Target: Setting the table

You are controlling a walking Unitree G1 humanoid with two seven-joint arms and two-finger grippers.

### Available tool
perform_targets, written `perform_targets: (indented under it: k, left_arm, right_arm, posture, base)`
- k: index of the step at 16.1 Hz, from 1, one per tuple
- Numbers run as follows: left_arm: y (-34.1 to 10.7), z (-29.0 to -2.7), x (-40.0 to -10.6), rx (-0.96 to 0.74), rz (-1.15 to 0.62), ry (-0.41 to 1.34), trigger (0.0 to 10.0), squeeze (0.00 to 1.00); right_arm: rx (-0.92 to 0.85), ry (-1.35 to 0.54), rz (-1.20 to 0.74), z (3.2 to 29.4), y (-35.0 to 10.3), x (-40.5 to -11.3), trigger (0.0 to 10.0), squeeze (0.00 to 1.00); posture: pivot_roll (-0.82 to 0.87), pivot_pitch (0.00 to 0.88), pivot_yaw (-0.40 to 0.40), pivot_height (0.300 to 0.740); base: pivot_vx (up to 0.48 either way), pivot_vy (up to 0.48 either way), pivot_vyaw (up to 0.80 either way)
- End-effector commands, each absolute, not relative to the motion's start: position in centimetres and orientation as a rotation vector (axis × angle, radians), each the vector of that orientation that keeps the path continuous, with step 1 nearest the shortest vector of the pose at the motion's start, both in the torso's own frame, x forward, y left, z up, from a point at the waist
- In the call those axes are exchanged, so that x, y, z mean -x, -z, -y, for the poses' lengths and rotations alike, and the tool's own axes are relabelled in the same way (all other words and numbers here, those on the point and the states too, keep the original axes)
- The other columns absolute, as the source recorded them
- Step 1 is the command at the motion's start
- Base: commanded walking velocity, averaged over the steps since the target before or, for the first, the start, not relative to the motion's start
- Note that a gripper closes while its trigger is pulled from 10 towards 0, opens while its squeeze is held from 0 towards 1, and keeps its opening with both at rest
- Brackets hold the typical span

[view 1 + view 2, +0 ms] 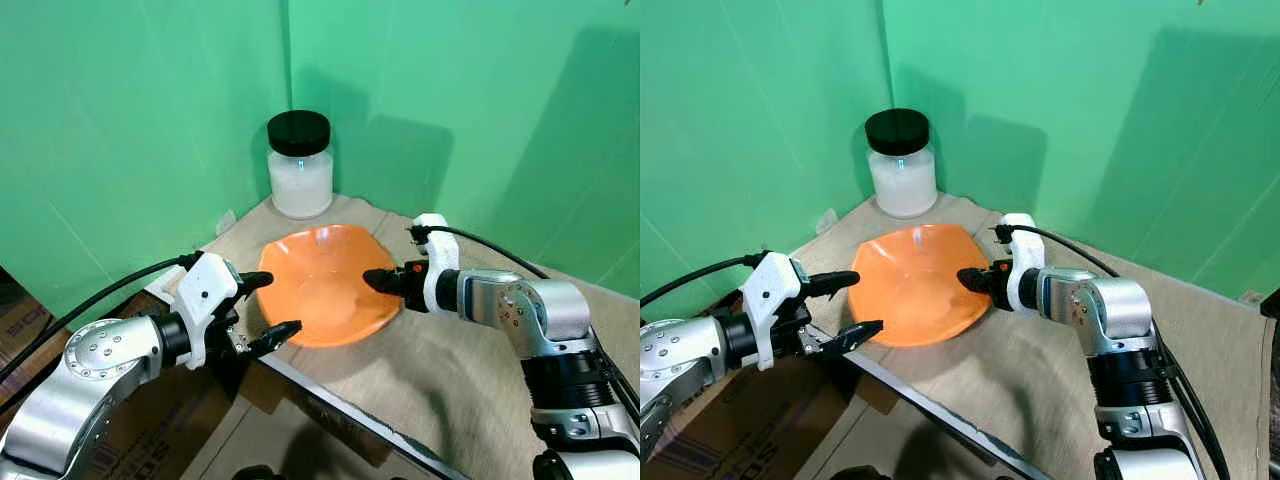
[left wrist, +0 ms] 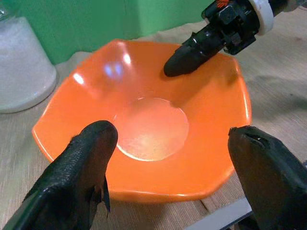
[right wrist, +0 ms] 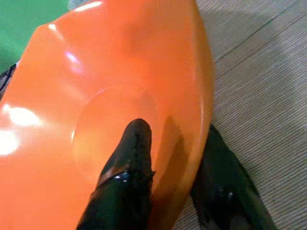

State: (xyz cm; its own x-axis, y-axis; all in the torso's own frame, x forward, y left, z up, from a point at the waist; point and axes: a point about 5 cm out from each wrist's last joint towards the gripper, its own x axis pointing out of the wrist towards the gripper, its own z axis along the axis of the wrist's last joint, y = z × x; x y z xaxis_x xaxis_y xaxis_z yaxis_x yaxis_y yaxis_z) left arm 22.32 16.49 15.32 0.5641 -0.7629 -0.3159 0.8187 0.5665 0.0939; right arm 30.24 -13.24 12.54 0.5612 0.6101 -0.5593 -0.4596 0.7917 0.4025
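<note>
Left gripper [image 1: 268,308] spread wide beside bowl [image 1: 325,285]; our right gripper [image 3: 175,160] pinches its right rim. One-sided hold: bowl may tip toward jar [image 1: 300,164].

Bright, even overhead light, soft shadows on the green backdrop [image 1: 150,120], white glare on the orange bowl [image 2: 144,129].

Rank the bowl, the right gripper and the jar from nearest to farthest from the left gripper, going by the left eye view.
1. Bowl: its near-left rim lies right by the left gripper, whose fingers are spread open at it.
2. Right gripper: across the bowl, clamped on its right rim.
3. Jar: beyond the bowl, at the table's back corner by the green wall.
</note>
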Motion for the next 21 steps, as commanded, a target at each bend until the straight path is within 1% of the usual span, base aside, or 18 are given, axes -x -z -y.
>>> perform_targets:
  k: [1, 5, 8, 10, 11, 13, 14, 15, 17, 18, 19, 20, 21]
  left_arm:
    - [-15.7, -16.3, -22.3, -0.243, -0.241, 0.950, 10.0, 0.00]
    - [-15.8, -16.0, -22.3, -0.233, -0.236, 0.954, 10.0, 0.00]
    - [-16.1, -15.7, -22.3, -0.208, -0.220, 0.942, 10.0, 0.00]
    - [-16.1, -15.5, -22.2, -0.211, -0.217, 0.945, 10.0, 0.00]
    - [-16.5, -15.2, -22.0, -0.195, -0.192, 0.941, 10.0, 0.00]
    - [-16.8, -15.2, -21.9, -0.184, -0.178, 0.928, 10.0, 0.00]
    - [-17.5, -15.7, -22.1, -0.191, -0.148, 0.874, 10.0, 0.00]
    - [-18.0, -16.0, -21.9, -0.178, -0.128, 0.847, 10.0, 0.00]
    - [-19.0, -15.9, -21.2, -0.153, -0.095, 0.835, 10.0, 0.00]
    - [-19.1, -15.9, -21.0, -0.152, -0.091, 0.835, 10.0, 0.00]
    - [-19.1, -16.2, -21.1, -0.185, -0.089, 0.796, 10.0, 0.00]
    - [-19.1, -16.7, -21.4, -0.218, -0.080, 0.724, 10.0, 0.00]
    - [-19.1, -16.8, -21.6, -0.229, -0.079, 0.680, 10.0, 0.00]
  right_arm:
    - [-0.222, -0.640, -0.731, 13.3, -13.0, -30.1, 0.0, 0.00]
    - [-0.262, -0.633, -0.707, 13.4, -13.3, -29.9, 0.0, 0.00]
    - [-0.334, -0.610, -0.662, 13.7, -13.9, -29.8, 0.0, 0.00]
    - [-0.380, -0.592, -0.631, 14.0, -14.3, -29.6, 0.0, 0.00]
    - [-0.441, -0.579, -0.561, 14.4, -15.1, -29.3, 0.0, 0.00]
    - [-0.482, -0.564, -0.519, 14.8, -15.8, -29.2, 0.0, 0.00]
    - [-0.518, -0.486, -0.449, 15.8, -17.0, -29.1, 0.0, 0.00]
    - [-0.531, -0.457, -0.410, 16.3, -17.6, -28.8, 0.0, 0.00]
    - [-0.535, -0.379, -0.321, 17.1, -18.6, -28.0, 0.0, 0.00]
    - [-0.533, -0.350, -0.303, 17.3, -18.7, -27.7, 0.0, 0.00]
    - [-0.492, -0.271, -0.243, 17.9, -18.9, -27.0, 0.0, 0.00]
    - [-0.523, -0.230, -0.185, 18.0, -19.4, -26.4, 8.8, 0.00]
    - [-0.509, -0.214, -0.135, 18.1, -19.9, -26.2, 10.0, 0.00]
  posture:
    - [0.03, 0.000, 0.003, 0.740]
    - [0.01, 0.000, 0.021, 0.740]
    - [0.00, 0.000, 0.038, 0.740]
    - [0.00, 0.000, 0.034, 0.740]
    - [-0.01, 0.000, 0.034, 0.740]
    - [-0.01, 0.000, 0.034, 0.740]
    - [0.00, 0.000, 0.025, 0.740]
    - [0.01, 0.000, 0.030, 0.740]
    - [0.02, 0.000, 0.024, 0.740]
    - [0.02, 0.000, 0.024, 0.740]
    - [0.04, 0.000, 0.006, 0.740]
    - [0.04, 0.000, 0.006, 0.740]
    - [0.04, 0.000, 0.005, 0.740]
  base:
    - [0.000, 0.000, 0.00]
    - [0.000, 0.000, 0.00]
    - [0.000, 0.000, 0.00]
    - [0.000, 0.000, 0.00]
    - [0.000, 0.000, 0.00]
    - [0.000, 0.000, 0.00]
    - [0.000, 0.000, 0.00]
    - [0.000, 0.000, 0.00]
    - [0.000, 0.000, 0.00]
    - [0.000, 0.000, 0.00]
    - [0.000, 0.000, 0.00]
    - [0.000, 0.000, 0.00]
    - [0.000, 0.000, 0.00]
